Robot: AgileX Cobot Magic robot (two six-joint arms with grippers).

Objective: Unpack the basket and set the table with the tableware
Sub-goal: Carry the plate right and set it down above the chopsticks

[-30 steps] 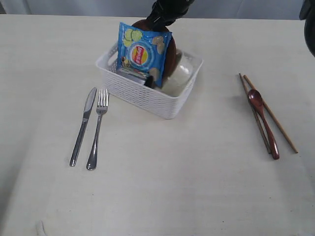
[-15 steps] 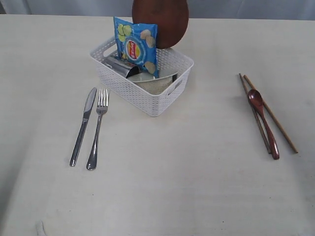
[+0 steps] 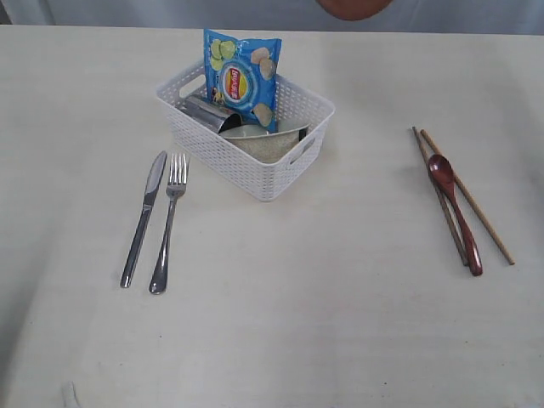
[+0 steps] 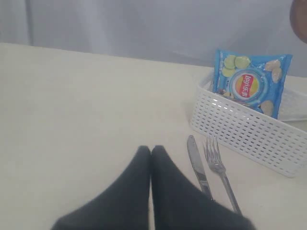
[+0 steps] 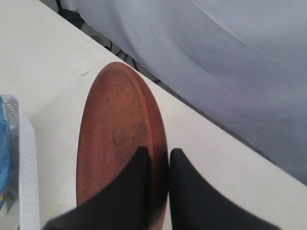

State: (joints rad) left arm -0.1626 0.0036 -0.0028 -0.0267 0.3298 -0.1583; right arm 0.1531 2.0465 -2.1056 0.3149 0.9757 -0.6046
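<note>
Plate (image 5: 120, 139): brown, wooden-looking, stiff, probably light, with a smooth face. My right hand (image 5: 159, 155) pinches its rim edge-on, closed to the rim's thickness, high above the basket (image 3: 255, 166), past its far wall. A thin-rim grip may pivot, so I hold firm. Left hand (image 4: 151, 152) is closed and empty, off to the basket's side.

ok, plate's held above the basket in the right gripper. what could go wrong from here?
1. The right gripper pinches the brown plate by its rim only, edge-on, so it may swing or slip while being carried.
2. The chips bag stands upright in the basket by the steel cup; a later reach could topple or snag it.
</note>
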